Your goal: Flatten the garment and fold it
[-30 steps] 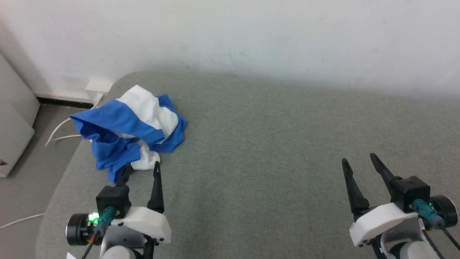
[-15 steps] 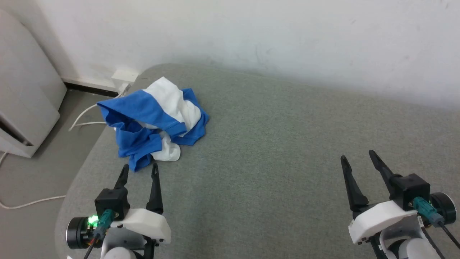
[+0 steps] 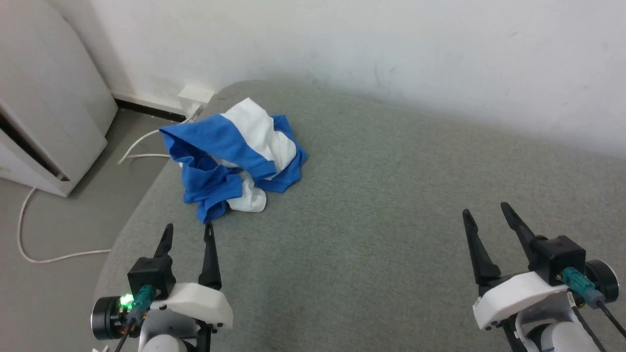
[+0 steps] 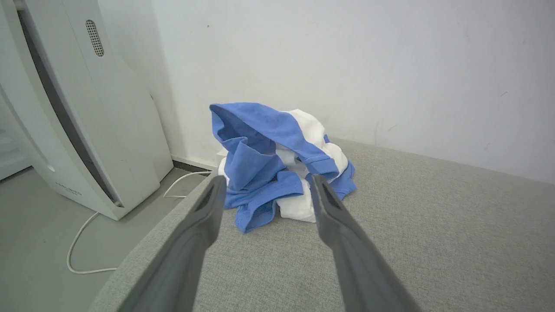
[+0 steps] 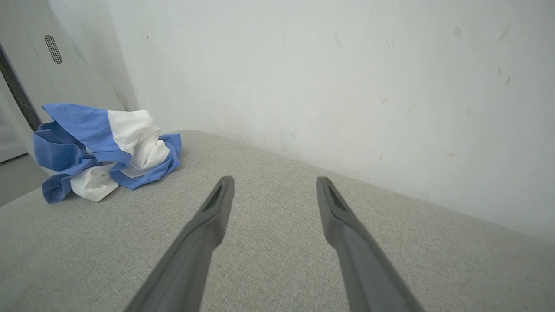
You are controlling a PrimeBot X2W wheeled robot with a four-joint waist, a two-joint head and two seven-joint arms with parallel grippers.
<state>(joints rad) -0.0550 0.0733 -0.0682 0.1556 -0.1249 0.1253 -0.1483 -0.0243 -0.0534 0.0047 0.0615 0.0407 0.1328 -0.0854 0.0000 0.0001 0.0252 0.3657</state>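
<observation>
Since a second ago my head camera has swung left: the heap now sits nearer mid-picture and more floor shows. The heap's own shape is unchanged.

- White wall [image 3: 391, 49] across the back, scuffed.
- Grey fabric surface [image 3: 371, 205] runs up to the wall, with its rounded corner at far left.
- White appliance [image 3: 44, 112] stands on the floor off the left edge of the surface.
- The garment [image 3: 234, 156] is a crumpled heap on the far-left corner of the surface, near the rounded edge. A blue band lies over the top, white shows behind and beneath it, and a blue hem trails toward me.
- Left gripper [image 3: 189, 226]: jaws moderately wide, nothing between them, tips pointing at the heap's near blue hem. They are just short of it and apart as far as I can judge; the wrist view frames the heap between the two fingers.
- Right gripper [image 3: 485, 209]: jaws equally parted, nothing held, over bare fabric well apart from the garment.
- White cable [image 3: 73, 255] loops over the floor.
- Small white box [image 3: 195, 94] at the wall's foot, behind the heap; possibly a socket, too small to tell.
</observation>
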